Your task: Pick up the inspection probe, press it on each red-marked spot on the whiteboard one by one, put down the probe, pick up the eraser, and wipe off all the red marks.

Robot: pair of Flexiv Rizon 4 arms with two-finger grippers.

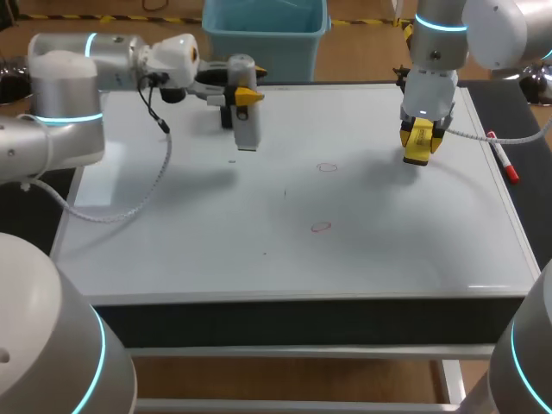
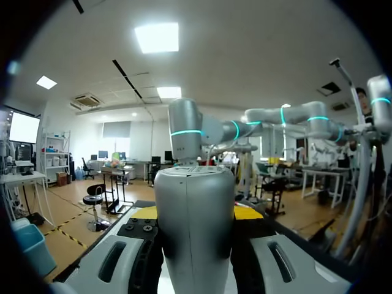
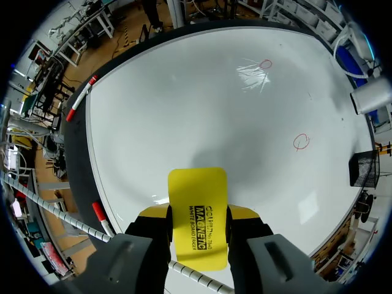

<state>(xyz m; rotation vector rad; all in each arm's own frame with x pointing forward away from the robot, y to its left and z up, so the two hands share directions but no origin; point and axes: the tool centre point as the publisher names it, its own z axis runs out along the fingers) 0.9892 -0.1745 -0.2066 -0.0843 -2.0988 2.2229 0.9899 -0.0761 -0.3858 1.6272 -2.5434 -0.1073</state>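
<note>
A grey cylindrical probe (image 1: 247,121) is held upright over the back left of the whiteboard (image 1: 259,250), its lower end well clear of the surface. My left gripper (image 1: 241,93) is shut on its upper part. In the left wrist view the probe (image 2: 195,233) fills the gap between the fingers (image 2: 251,213). My right gripper (image 1: 420,138) hangs over the board's back right, shut on the yellow eraser (image 1: 418,148). In the right wrist view the eraser (image 3: 197,190) sticks out ahead of the gripper (image 3: 198,217). Two faint red circles (image 1: 327,166) (image 1: 321,228) are near the board's middle, ahead of the eraser (image 3: 265,64) (image 3: 301,142).
A red-capped marker (image 1: 503,158) lies on the dark strip off the board's right edge, also seen beside the right gripper (image 3: 81,98). A second marker (image 3: 100,215) lies nearer the gripper. A blue bin (image 1: 263,34) stands behind the table.
</note>
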